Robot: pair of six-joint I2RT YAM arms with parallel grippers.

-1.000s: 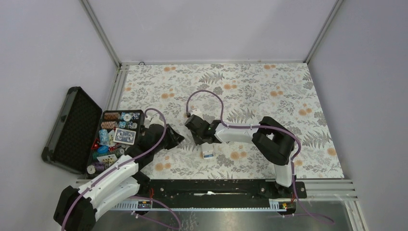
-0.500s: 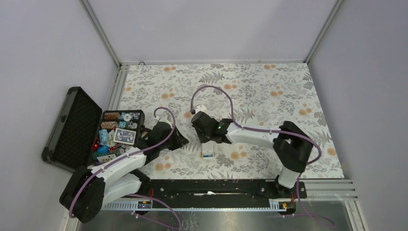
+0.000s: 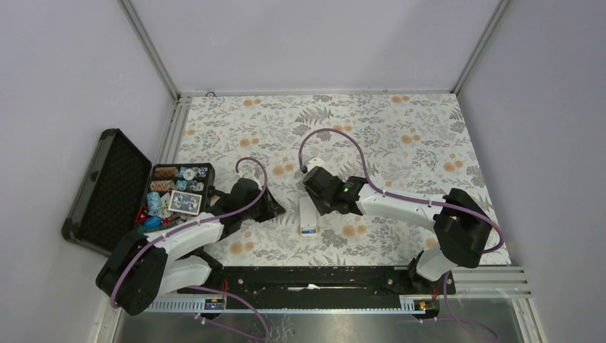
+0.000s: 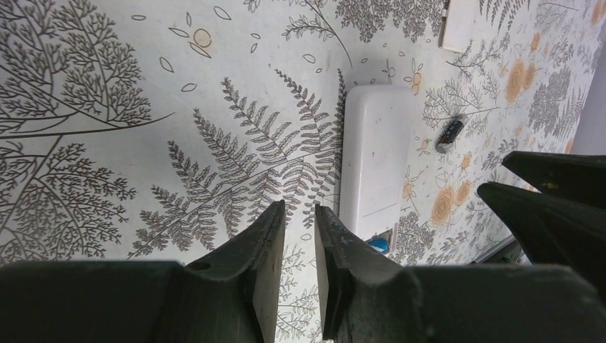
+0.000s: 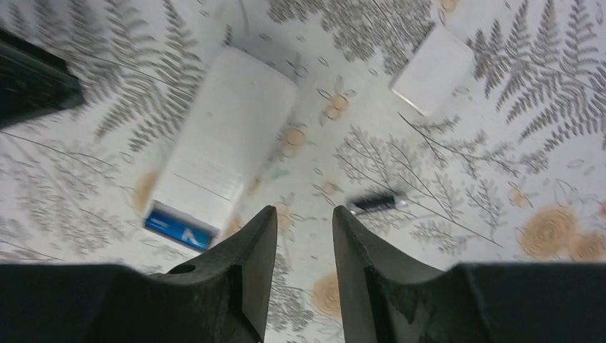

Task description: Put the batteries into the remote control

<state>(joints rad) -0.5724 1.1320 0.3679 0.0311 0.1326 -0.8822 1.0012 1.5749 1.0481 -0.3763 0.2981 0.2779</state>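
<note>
The white remote control (image 3: 307, 212) lies back up on the floral mat, with a blue battery (image 3: 308, 230) in the open bay at its near end. In the right wrist view the remote (image 5: 229, 136) and that battery (image 5: 175, 229) are left of my fingers. A second, dark battery (image 5: 373, 204) lies loose just beyond my right fingertip. The white bay cover (image 5: 432, 69) lies farther off. My right gripper (image 5: 304, 211) is open and empty, right of the remote (image 3: 326, 209). My left gripper (image 4: 299, 207) is narrowly open and empty, left of the remote (image 4: 375, 157).
An open black case (image 3: 107, 187) with poker chips and cards in its tray (image 3: 171, 200) stands at the left edge. Metal rails (image 3: 343, 275) run along the near edge, and grey walls enclose the mat. The loose battery (image 4: 451, 132) and cover (image 4: 457, 25) show in the left wrist view.
My right arm has drawn back and its gripper has moved right, off the remote's top. My left gripper has crept right toward the remote. The remote has not moved.
</note>
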